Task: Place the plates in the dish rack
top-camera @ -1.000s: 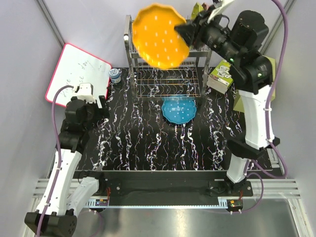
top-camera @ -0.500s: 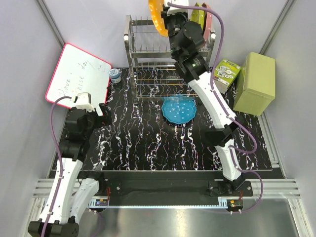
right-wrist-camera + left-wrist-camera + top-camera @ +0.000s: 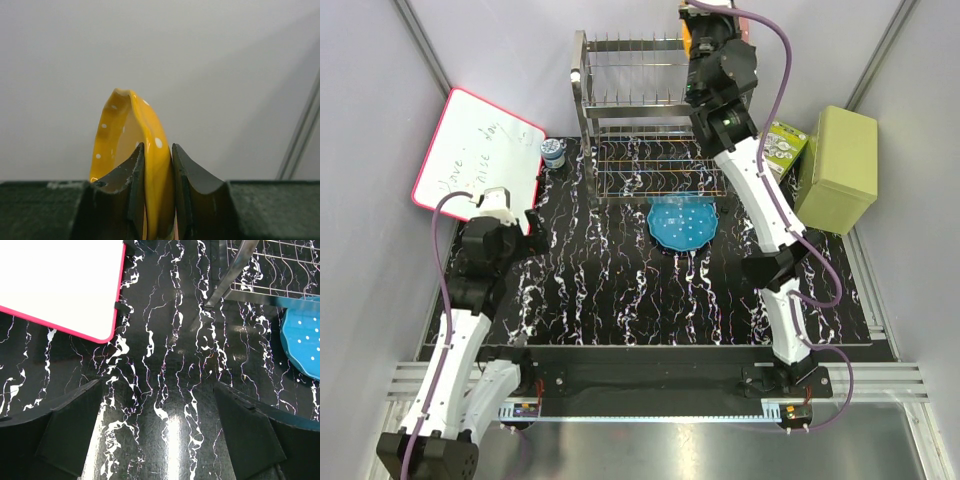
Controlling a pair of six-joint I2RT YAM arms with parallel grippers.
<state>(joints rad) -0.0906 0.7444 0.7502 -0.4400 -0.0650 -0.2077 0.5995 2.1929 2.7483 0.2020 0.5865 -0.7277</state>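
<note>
Whiteboard [image 3: 480, 150], faint handwriting (two slanted lines) — too small to read

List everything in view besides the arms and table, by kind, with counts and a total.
Plates: at least 3, the held orange plate, the blue plate and a pink plate in the rack
Dish rack: 1
Whiteboard: 1
Boxes: 2, the pale green box and the patterned box
Small jar: 1
Total: at least 8

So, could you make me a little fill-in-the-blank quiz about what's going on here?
The right gripper pinches one plate, coloured ____.
Another plate, lying on the table in front of the dish rack, is ____.
The left gripper holds nothing; it is ____.
Missing words: orange, blue, open.
</note>
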